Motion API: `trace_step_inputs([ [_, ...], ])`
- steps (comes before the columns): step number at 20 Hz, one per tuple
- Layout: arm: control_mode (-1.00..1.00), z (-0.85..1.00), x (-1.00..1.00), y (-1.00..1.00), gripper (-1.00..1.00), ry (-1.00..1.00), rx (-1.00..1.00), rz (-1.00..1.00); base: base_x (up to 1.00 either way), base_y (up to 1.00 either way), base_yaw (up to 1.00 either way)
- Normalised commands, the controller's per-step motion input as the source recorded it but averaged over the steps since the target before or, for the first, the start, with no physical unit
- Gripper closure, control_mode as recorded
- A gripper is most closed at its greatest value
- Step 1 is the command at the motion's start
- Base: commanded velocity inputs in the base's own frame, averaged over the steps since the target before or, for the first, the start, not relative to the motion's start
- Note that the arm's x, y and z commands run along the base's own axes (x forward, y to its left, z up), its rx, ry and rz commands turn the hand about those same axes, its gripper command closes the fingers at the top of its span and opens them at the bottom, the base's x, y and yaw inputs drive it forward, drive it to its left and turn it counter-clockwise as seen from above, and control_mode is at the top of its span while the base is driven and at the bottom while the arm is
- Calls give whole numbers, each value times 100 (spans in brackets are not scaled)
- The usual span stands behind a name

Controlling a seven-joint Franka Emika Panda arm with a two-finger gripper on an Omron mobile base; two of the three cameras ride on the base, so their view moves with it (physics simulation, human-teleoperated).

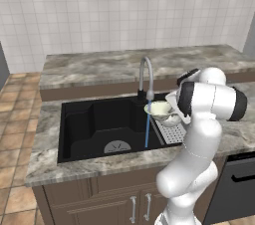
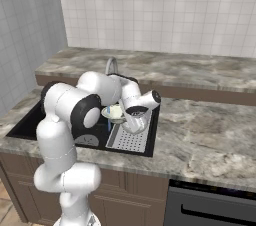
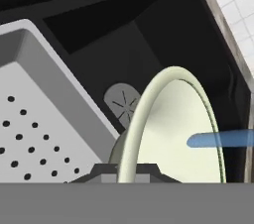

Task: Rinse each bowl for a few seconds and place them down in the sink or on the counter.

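- The counter (image 1: pixel 99 64), grey-brown marbled stone, lies all round the gripper's working spot, running behind, in front and off to both sides of it.
- The sink (image 1: pixel 79 119), a black basin, opens below the gripper and stretches away to its left; the round grey drain (image 1: pixel 117 147) sits on the floor of the basin, lower than the gripper.
- The perforated grey tray (image 2: pixel 131 140) lies directly beneath the gripper, in the right end of the sink.
- The curved steel faucet (image 1: pixel 145 77) stands just behind the gripper, and a thin blue stream of water (image 1: pixel 147 129) falls from its spout beside the held bowl.
- The cream bowl with the green inside (image 1: pixel 159 110) is clenched by its rim in the gripper (image 3: pixel 126 171), held up over the sink right at the stream.
- A second, whitish-grey bowl (image 1: pixel 172 119) rests just under the held one, on the tray.
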Motion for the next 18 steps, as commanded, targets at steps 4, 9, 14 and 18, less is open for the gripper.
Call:
trace_step_inputs([
  [4,-100,-9,22,0,100,0,3,1,0,0,0],
  [9,-100,-6,21,-9,100,0,1,3,0,0,0],
  [14,-100,-1,17,-17,100,-4,0,4,0,0,0],
  [18,-100,0,14,-13,100,-6,0,4,0,0,0],
])
